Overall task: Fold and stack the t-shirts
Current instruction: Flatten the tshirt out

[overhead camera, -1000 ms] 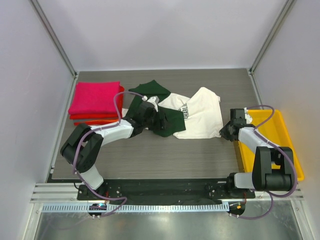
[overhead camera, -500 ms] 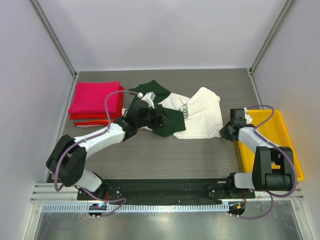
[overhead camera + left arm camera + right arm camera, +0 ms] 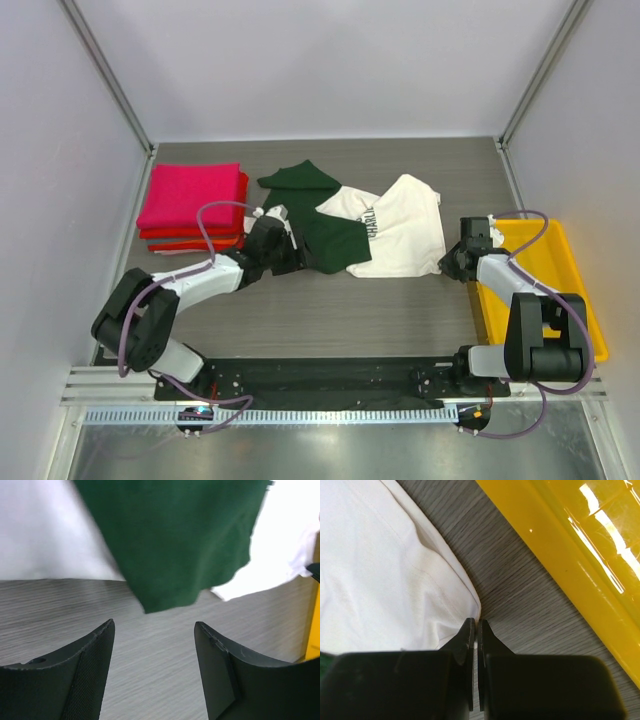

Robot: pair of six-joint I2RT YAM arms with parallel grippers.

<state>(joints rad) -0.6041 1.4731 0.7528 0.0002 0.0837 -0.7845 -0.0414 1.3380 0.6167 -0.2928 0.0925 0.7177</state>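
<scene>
Lying crumpled, the cream t-shirt (image 3: 410,238) shows lettering (image 3: 370,222); left jaws open, right jaws closed.

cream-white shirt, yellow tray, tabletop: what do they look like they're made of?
The cream-white shirt looks like soft knit cloth, likely cotton, matte: it creases and shows a stitched hem. The yellow tray looks like hard plastic, glossy: bright glare streaks run along its wall. The tabletop is a grey wood-grain surface, probably laminate, matte: fine straight streaks, no glare.
</scene>
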